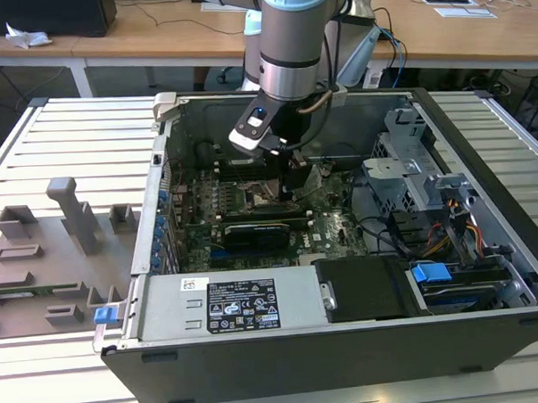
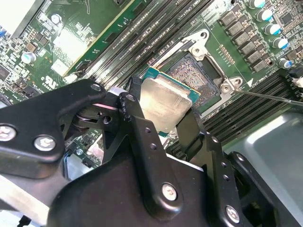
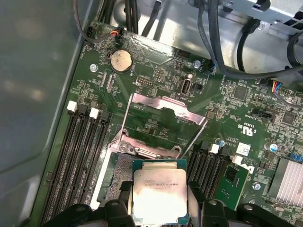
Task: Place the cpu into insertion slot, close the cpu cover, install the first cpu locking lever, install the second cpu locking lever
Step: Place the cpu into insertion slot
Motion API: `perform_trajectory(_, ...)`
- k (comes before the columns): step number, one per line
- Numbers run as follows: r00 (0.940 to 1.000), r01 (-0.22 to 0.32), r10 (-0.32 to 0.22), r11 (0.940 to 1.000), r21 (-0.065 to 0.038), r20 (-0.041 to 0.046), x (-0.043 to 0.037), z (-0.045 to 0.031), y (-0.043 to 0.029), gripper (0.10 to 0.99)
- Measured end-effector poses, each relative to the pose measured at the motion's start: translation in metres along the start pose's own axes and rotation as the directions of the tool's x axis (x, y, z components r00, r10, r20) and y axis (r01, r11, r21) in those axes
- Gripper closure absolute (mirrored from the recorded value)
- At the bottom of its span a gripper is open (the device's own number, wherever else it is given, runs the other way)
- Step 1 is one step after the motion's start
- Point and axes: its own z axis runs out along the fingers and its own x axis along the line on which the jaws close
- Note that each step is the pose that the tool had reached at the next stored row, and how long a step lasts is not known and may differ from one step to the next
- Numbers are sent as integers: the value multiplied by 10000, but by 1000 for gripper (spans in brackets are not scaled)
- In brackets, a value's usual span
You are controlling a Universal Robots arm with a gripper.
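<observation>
The cpu [image 3: 158,194], a silvery-grey square chip with a thin green rim, is held by its two opposite edges in my gripper [image 3: 159,201], which is shut on it. In both wrist views it hovers level just above the insertion slot [image 3: 118,170], overlapping one side of it. The slot's dark pin field [image 2: 196,75] lies bare beside the chip [image 2: 165,106]. The cpu cover [image 3: 163,106], a thin metal frame, stands swung up behind the slot. In the exterior view my gripper [image 1: 289,160] hangs inside the open computer case over the slot [image 1: 254,195].
Long black memory slots [image 3: 80,151] flank the socket on both sides. A thin wire lever [image 2: 270,97] sticks out past the socket. Cables [image 3: 227,42] and a drive cage [image 1: 411,173] crowd the exterior view's right. A power supply [image 1: 229,303] fills the case front.
</observation>
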Motion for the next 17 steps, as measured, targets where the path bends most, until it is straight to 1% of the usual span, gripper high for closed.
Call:
perform_trajectory(8,9995,-321,321,9995,23,15,0,0,0,545)
perform_trajectory(17,9971,-766,766,9970,54,38,0,0,0,545)
